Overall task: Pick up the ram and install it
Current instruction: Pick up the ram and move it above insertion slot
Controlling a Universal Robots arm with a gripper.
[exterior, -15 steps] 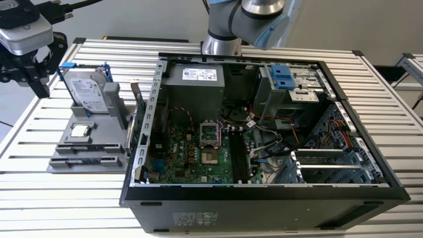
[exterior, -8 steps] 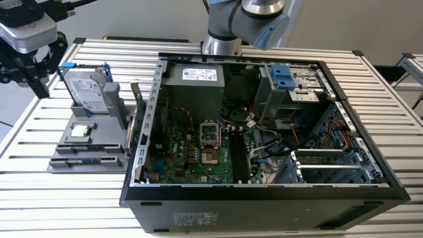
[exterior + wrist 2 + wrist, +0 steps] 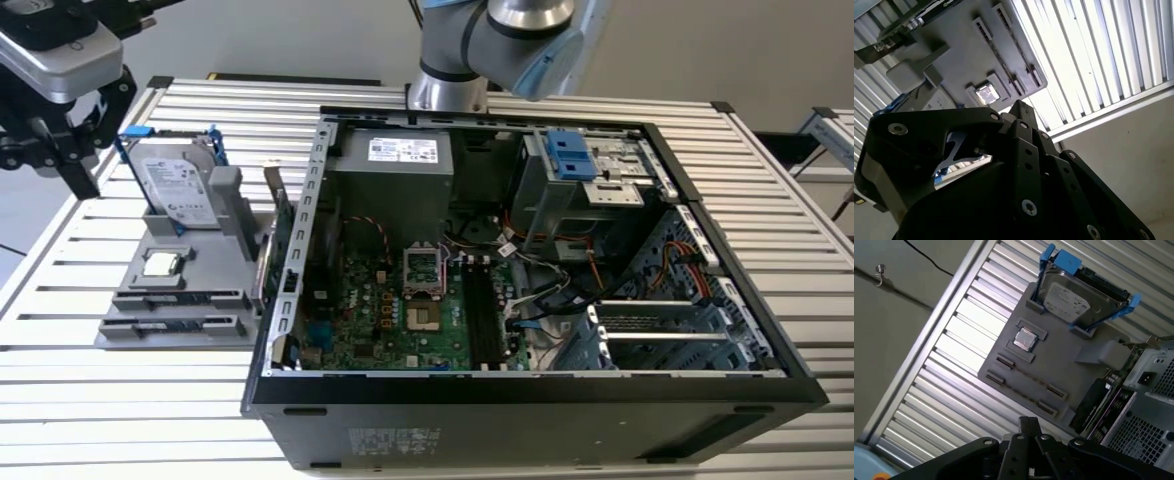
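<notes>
My black gripper hangs above the table's edge at the exterior view's left, beside the grey parts holder. In both wrist views its fingertips meet with nothing between them. Below them the holder's two long narrow slots show a ram stick each in the first wrist view. The ram is in view. The open computer case lies at the middle of the table, its green motherboard exposed with dark memory slots beside the processor socket.
On the holder a silver hard drive in a blue frame stands upright, with a small square chip in front of it. A green expansion card stands between holder and case. Cables crowd the case's middle.
</notes>
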